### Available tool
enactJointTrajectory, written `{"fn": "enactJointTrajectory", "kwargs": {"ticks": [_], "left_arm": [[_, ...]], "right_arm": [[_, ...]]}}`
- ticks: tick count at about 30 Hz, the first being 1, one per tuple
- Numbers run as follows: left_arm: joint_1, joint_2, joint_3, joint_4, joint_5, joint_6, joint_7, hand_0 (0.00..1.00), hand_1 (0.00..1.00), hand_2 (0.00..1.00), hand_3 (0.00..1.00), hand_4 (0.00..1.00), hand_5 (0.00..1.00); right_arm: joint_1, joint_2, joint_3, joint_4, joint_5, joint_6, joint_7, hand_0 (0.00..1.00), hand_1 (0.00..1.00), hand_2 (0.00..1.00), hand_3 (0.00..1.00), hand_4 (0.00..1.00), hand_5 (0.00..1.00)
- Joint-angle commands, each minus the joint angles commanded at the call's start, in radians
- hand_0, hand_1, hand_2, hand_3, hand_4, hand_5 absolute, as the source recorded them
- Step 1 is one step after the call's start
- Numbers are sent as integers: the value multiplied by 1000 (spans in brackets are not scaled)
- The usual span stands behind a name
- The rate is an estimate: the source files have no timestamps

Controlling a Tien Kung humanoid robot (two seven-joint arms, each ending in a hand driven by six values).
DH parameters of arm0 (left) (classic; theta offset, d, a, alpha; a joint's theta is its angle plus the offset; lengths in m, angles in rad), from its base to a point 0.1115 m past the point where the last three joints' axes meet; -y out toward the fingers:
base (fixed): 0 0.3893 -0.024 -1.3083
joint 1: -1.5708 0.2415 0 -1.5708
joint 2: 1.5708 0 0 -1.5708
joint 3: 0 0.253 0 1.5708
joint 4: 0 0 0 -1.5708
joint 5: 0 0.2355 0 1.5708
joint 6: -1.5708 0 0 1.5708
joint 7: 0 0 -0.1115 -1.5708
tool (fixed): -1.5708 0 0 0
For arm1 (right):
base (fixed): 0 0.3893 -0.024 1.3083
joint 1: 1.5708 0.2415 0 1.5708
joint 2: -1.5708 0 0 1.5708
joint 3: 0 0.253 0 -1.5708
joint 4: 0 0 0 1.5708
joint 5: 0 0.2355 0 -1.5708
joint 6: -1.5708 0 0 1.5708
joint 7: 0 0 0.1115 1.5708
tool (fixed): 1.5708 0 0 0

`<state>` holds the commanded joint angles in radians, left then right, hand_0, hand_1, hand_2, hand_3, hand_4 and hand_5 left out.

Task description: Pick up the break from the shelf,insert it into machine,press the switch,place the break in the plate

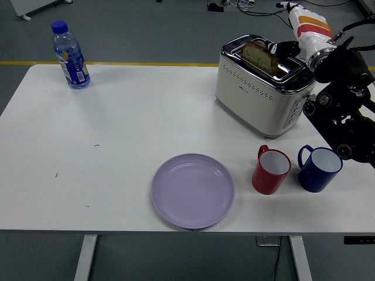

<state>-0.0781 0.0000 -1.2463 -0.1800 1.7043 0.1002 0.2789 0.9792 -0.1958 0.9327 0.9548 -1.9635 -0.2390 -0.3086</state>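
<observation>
**Bread slice sitting low in the toaster slot**

The grey floor (pixel 146 29) is filling the top of the view, and a yellow line (pixel 117 63) is running on it just behind the table. Some cables (pixel 234 6) are lying on the floor at the far side.

The white table (pixel 88 134) is taking most of the picture. A few small dark marks are showing on its left part.

The right arm (pixel 345 111) is coming in from the right edge, black and jointed, and it is reaching over the toaster (pixel 261 88). The toaster is standing at the far right part of the table, cream with a shiny top. The right hand (pixel 290 48) is resting at the bread slice (pixel 259 57); its dark fingers are open beside the slice's upper right corner and have let go of it. The slice is sitting deep in the slot, only the top part showing.

The lilac plate (pixel 193 190) is lying near the front edge. Just beside it to the right the red mug (pixel 270 170) is standing, and the blue mug (pixel 318 168) next to it, not touching. The water bottle (pixel 70 55) is standing upright at the far left corner.
</observation>
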Motion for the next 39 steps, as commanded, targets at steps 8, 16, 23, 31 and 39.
{"fn": "enactJointTrajectory", "kwargs": {"ticks": [8,16,23,31,39], "left_arm": [[4,0,-2,0,1,0,-1,607,461,433,566,323,943],[8,0,-12,0,9,-1,-3,606,462,433,565,319,941],[13,0,-27,0,22,-3,-3,606,461,434,563,315,939],[20,0,-32,0,32,-6,0,606,462,434,562,314,940],[20,0,-29,0,30,-7,0,606,461,434,562,313,941]], "right_arm": [[-52,-61,41,108,31,-106,25,790,756,892,884,787,179],[-187,-189,125,268,100,-255,9,568,574,674,808,633,138],[-313,-267,168,338,148,-233,-2,209,282,395,725,460,12],[-385,-272,133,316,146,-168,-16,194,260,370,658,464,2],[-414,-256,87,265,132,-131,-24,205,256,362,638,472,2]]}}
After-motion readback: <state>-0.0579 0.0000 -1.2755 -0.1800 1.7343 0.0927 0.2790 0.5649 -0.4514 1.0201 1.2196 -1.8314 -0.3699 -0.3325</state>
